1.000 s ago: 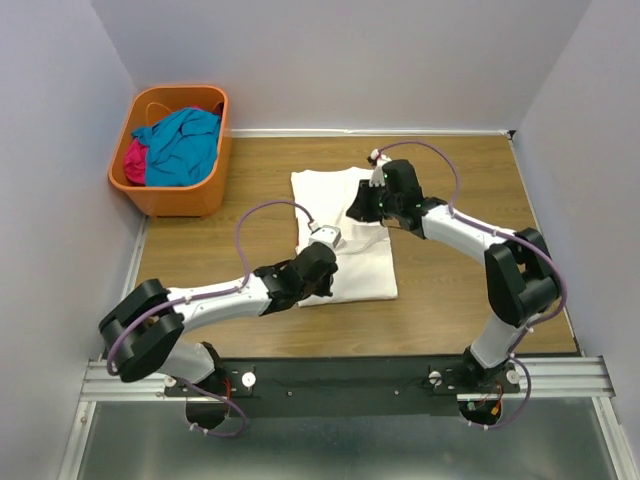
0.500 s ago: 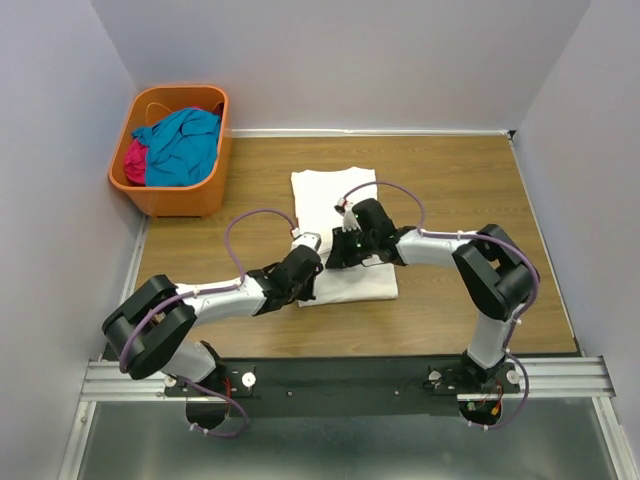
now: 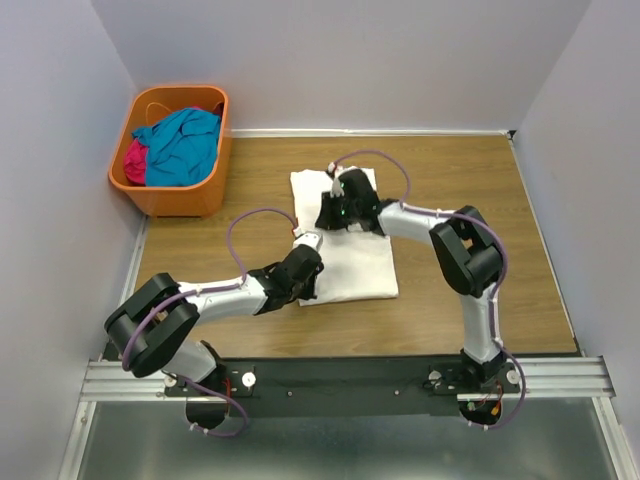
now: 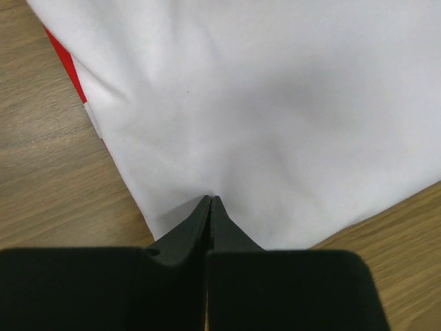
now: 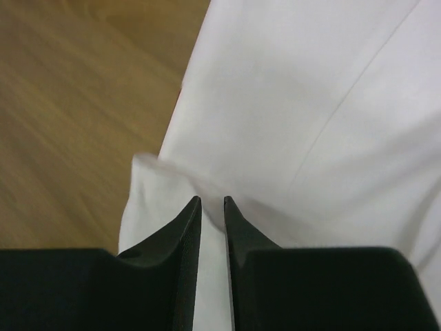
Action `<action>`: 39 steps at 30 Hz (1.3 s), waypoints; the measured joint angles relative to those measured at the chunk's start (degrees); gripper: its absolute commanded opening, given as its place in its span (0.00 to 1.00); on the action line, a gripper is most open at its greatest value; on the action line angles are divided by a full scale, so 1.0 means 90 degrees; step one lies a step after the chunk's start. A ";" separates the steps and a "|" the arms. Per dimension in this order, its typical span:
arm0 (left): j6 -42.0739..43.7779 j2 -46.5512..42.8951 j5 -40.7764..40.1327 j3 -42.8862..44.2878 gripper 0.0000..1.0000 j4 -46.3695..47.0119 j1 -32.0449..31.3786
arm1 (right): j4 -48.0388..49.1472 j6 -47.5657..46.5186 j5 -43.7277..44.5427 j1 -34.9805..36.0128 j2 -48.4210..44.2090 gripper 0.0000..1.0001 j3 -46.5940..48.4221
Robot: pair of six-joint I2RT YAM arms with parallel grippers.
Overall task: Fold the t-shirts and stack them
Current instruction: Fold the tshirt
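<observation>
- Top view: the white t-shirt (image 3: 360,270) lies flat and partly folded in the middle of the wooden table (image 3: 450,170). You've got bare wood to its right and along the far edge.
- The left side is tighter. The orange basket (image 3: 175,200) sits at the far left corner with the teal t-shirt (image 3: 185,140) and the magenta t-shirt (image 3: 135,160) bunched inside, well apart from the white one.
- The left gripper (image 3: 308,285) is down on the shirt's near left corner, and the right gripper (image 3: 335,212) is over the far left part of the shirt. Both arms crowd that left edge, and grey walls close in on three sides.
- Left wrist view: the left gripper (image 4: 211,200) has its jaws pressed together and is pinching the white t-shirt (image 4: 275,103) just inside the corner. The cloth puckers toward the tips.
- The shirt's edges run off up-left and to the right, with table (image 4: 41,172) showing on both sides of the corner.
- A sliver of the red print (image 4: 65,62) peeks out along the left edge. Its lettering is hidden, so you can't read any of it.
- Right wrist view: the right gripper (image 5: 210,201) has its jaws part open, just over a raised fold of the white t-shirt (image 5: 310,103) at its left edge. There's open table (image 5: 83,89) to the left, a bit blurred.
</observation>
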 measured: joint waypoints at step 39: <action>0.0087 0.2305 0.3162 0.1571 0.00 0.1943 0.3286 | 0.2021 0.1688 -0.3602 -0.3325 0.0080 0.27 -0.1846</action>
